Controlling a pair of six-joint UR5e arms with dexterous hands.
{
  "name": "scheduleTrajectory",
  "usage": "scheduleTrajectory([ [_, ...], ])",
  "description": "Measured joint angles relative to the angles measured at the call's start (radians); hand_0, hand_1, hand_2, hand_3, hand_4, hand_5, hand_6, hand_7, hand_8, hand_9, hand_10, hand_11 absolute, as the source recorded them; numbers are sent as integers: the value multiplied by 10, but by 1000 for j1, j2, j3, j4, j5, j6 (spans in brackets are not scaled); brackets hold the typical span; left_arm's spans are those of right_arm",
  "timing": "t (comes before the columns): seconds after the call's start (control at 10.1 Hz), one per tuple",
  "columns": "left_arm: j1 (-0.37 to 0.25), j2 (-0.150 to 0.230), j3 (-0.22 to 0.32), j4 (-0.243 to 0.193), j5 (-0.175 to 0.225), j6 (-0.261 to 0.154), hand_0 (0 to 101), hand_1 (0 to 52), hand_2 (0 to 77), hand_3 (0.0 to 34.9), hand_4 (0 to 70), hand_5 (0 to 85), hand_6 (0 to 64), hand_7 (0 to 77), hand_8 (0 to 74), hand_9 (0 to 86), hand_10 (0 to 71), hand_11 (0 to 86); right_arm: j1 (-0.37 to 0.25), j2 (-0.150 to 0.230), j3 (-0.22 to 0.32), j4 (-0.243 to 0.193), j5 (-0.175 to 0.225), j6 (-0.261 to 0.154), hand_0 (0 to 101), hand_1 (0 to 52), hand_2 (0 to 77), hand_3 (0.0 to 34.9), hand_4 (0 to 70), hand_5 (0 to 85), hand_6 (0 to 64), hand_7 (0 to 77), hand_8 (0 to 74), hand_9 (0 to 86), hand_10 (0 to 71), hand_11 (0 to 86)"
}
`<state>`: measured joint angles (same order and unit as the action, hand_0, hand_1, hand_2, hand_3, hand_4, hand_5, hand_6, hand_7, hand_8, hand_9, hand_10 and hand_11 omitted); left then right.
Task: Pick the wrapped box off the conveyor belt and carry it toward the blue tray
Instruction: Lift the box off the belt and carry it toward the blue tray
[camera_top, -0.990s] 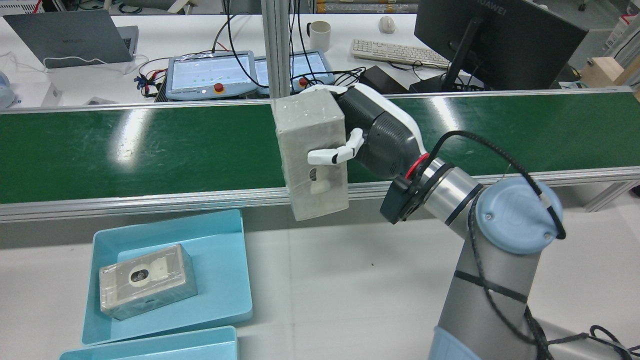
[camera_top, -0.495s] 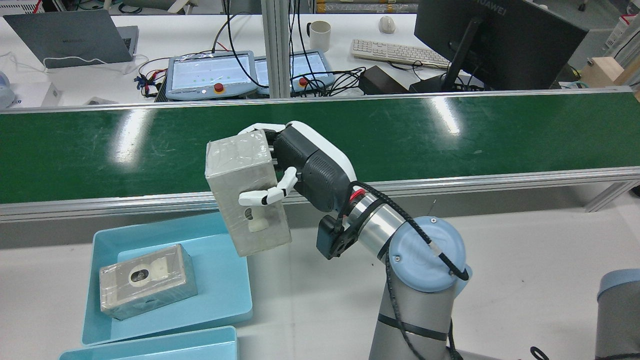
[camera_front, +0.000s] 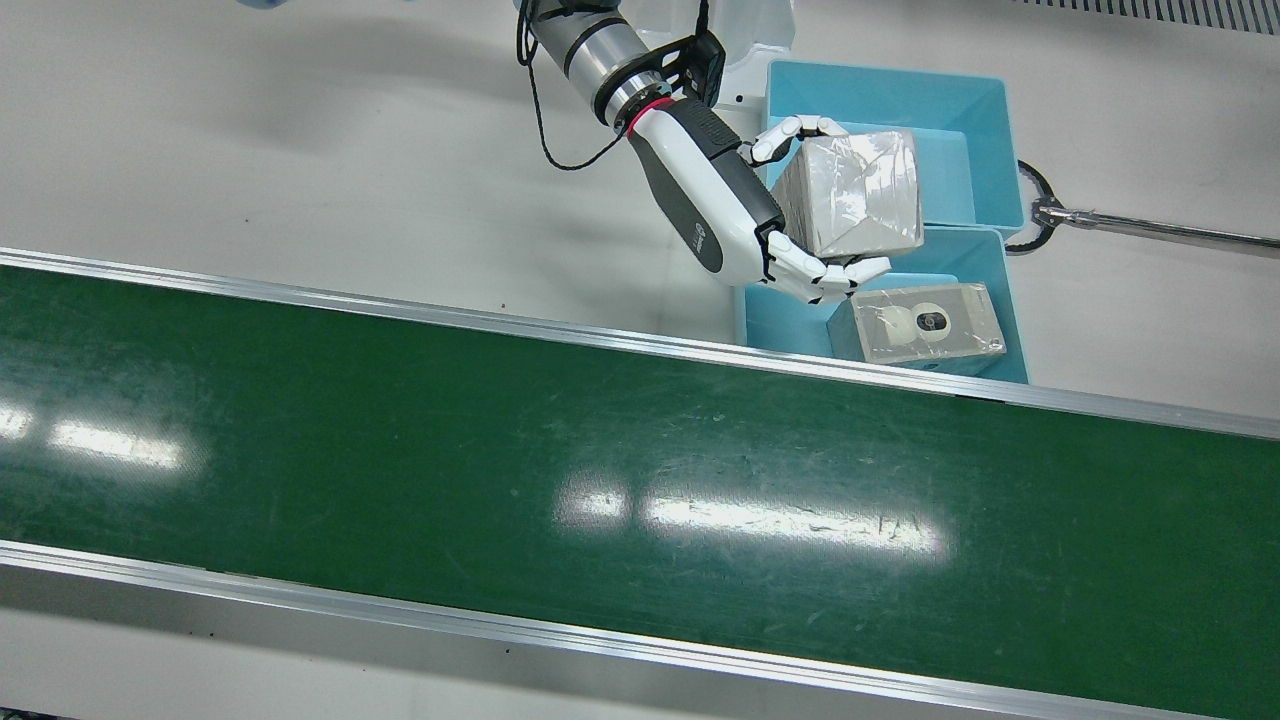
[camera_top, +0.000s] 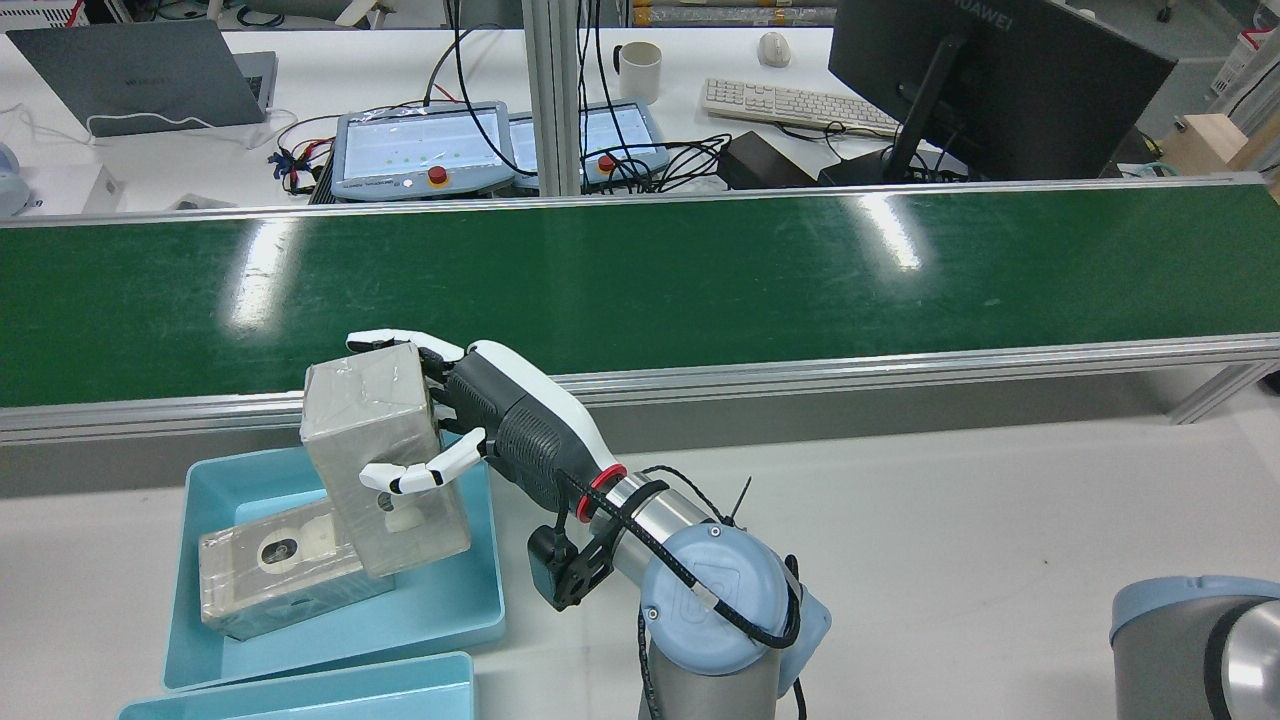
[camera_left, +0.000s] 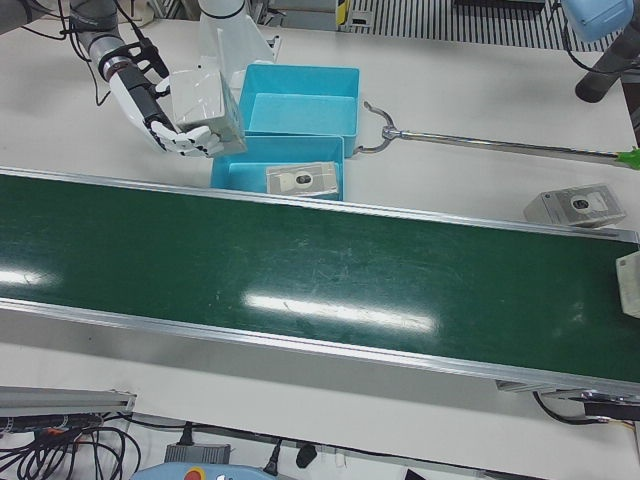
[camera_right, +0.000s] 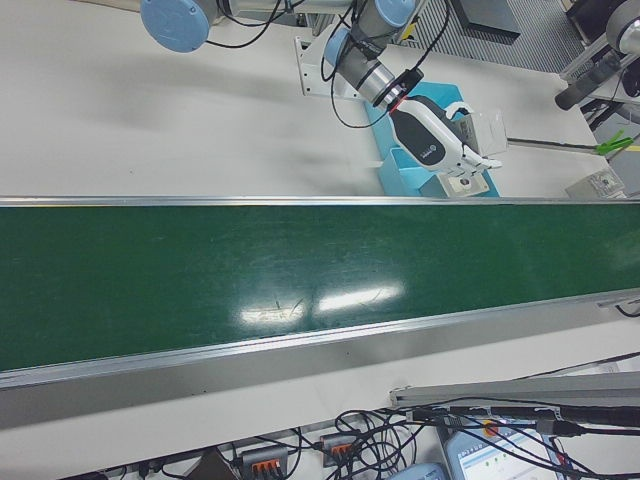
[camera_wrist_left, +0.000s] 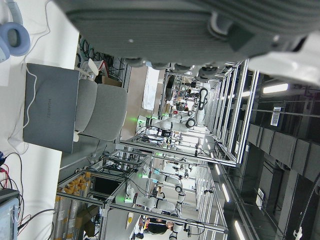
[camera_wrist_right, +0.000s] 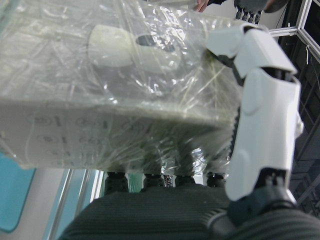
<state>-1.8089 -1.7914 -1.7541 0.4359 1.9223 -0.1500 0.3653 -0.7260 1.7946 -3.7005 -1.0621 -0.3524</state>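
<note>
Wrapped box (camera_top: 385, 460), rigid but slick in its film, sits clamped across opposite faces by the right hand (camera_top: 470, 420), above the blue tray (camera_top: 460, 610).

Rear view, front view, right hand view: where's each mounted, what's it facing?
Rear view: high behind the arms, looking forward-down over blue tray and conveyor belt; shows right hand and arm.
Front view: above operators' side, looking almost straight down; same hand and forearm at top.
Right hand view: on the hand, close on its fingers.
Shared: all three show the wrapped box gripped.
</note>
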Motion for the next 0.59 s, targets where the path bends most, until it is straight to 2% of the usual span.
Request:
scheduleTrajectory([
  [0.1, 0, 0, 0, 0, 0, 0, 0, 0, 5, 0, 0, 11, 0, 5, 5, 0, 0, 5, -10, 6, -3, 0, -1, 0, 450, 115, 387, 168, 120, 82, 33, 273, 11, 114, 131, 22],
  [0.2, 0, 0, 0, 0, 0, 0, 0, 0, 5, 0, 0, 11, 0, 5, 5, 0, 5, 0, -18, 9, -4, 0, -7, 0, 450, 115, 387, 168, 120, 82, 33, 273, 11, 114, 131, 22],
  [0.3, 0, 0, 0, 0, 0, 0, 0, 0, 11, 0, 0, 11, 0, 5, 5, 0, 5, 0, -24, 11, -4, 0, -21, 0, 441, 33, 311, 210, 115, 104, 27, 164, 0, 22, 0, 5],
  [0.4, 0, 0, 0, 0, 0, 0, 0, 0, 11, 0, 0, 11, 0, 5, 5, 0, 5, 0, -27, 11, -1, -1, -34, 0, 441, 76, 60, 240, 104, 109, 27, 185, 0, 22, 0, 11],
  [0.49, 0, 0, 0, 0, 0, 0, 0, 0, 11, 0, 0, 11, 0, 5, 5, 0, 5, 0, -28, 10, 7, -3, -42, 0, 441, 76, 60, 240, 104, 109, 27, 185, 0, 22, 0, 11],
  [0.59, 0, 0, 0, 0, 0, 0, 0, 0, 11, 0, 0, 11, 0, 5, 5, 0, 5, 0, -28, 6, 31, -7, -47, 0, 446, 98, 22, 239, 104, 120, 27, 191, 0, 22, 0, 11],
])
